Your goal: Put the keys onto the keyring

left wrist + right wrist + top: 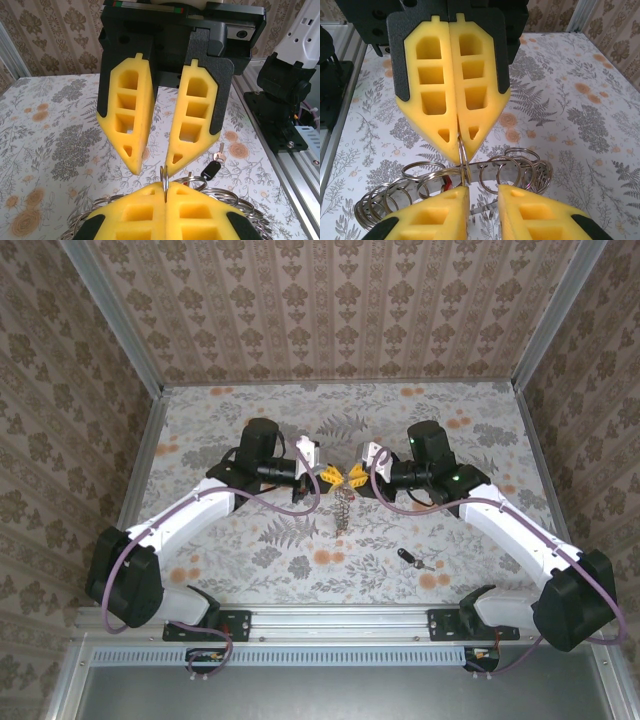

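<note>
Left gripper (458, 148) clamped shut on keyring (342, 506), holding it above surface (480, 440) mid-table. Right gripper (151, 168) jaws apart, tip-to-tip at the ring. Black key (408, 558) lies near right arm.

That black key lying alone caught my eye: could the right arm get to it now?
Probably yes. The black key lies on open table beside the right arm, nothing over it, and the right gripper stands open, apparently empty. It would need to pull back toward its base.
</note>
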Action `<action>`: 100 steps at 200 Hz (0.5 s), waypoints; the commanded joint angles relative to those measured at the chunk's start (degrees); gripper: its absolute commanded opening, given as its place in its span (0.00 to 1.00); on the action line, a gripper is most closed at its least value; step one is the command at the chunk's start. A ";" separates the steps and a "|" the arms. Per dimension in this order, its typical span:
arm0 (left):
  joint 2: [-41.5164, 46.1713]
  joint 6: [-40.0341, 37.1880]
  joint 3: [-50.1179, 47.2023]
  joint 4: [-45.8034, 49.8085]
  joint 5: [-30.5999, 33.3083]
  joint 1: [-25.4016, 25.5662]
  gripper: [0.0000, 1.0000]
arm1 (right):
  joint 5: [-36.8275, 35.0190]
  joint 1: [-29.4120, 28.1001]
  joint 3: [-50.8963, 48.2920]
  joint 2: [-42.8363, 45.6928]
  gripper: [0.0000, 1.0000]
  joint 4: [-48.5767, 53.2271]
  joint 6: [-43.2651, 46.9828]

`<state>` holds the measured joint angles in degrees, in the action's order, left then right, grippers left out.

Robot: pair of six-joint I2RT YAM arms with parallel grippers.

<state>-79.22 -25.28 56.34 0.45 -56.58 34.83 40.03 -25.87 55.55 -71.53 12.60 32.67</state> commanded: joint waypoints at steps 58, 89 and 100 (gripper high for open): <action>1.98 -1.69 1.98 -0.16 -0.53 0.50 0.00 | -0.45 0.36 1.82 2.10 0.29 3.36 3.55; 1.87 -1.68 2.20 -0.10 -0.62 0.67 0.00 | 2.45 0.28 1.76 0.92 0.28 -0.38 0.58; 1.88 -1.78 2.11 -0.14 -0.64 0.68 0.00 | 3.20 0.29 1.76 0.54 0.28 -1.61 -0.43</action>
<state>-79.22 -25.69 56.34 0.86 -55.83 35.18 39.42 -25.74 55.59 -70.57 14.13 34.68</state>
